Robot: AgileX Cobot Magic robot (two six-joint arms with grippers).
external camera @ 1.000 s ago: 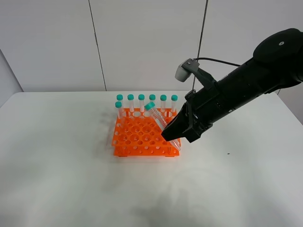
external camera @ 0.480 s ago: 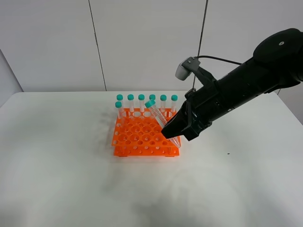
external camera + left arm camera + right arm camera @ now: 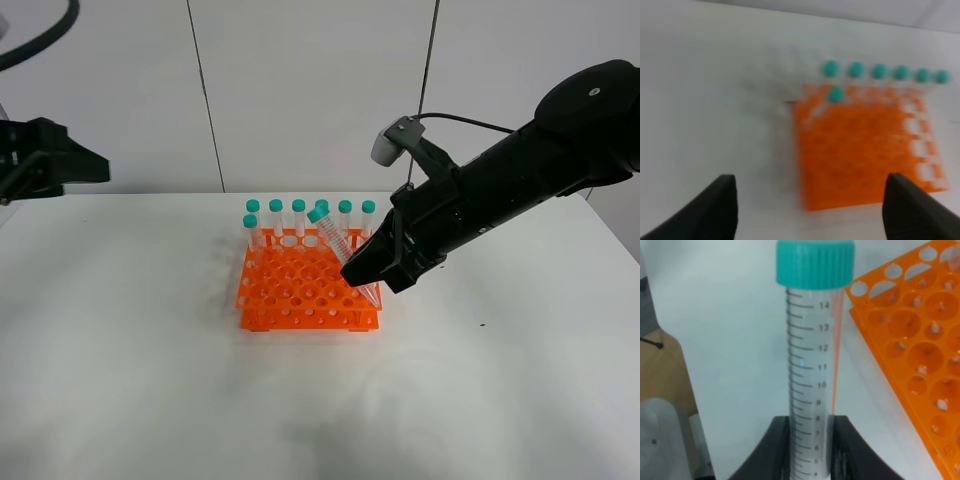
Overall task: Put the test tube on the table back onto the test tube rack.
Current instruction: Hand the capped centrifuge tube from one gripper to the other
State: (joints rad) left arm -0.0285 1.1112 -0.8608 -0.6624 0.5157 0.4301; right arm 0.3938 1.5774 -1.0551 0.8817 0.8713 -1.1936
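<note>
The left wrist view is motion-blurred: the test tube rack [image 3: 860, 150] reads only as an orange patch right of centre, its holes smeared, and the caps along its upper edge are soft teal dots. The left gripper [image 3: 810, 215] is cut off at the bottom edge of that view; only two dark fingers [image 3: 715, 210] show in the lower corners, set wide apart with nothing between them. In the exterior view the left arm is a dark shape cropped by the upper left edge. The right gripper [image 3: 372, 280] holds the lower part of the test tube [image 3: 330, 240], and the conical tip shows below it, at the right edge of the rack and not in a hole, but it cannot be determined whether it touches the rack. In the right wrist view the tube runs out of frame below the "4" mark, and the rack is cropped at the right edge. The right gripper is clamped on the tube, one black pad on each side of its lower body. The tube sits at frame centre in the exterior view, over the right part of the rack, tilted with its cap toward the upper left. It is slim and clear, with black graduation lines numbered up to 14 and a ribbed teal-green screw cap. Seven matching tubes [image 3: 299, 215] stand upright along the far side of the rack on the white table [image 3: 130, 350].
</note>
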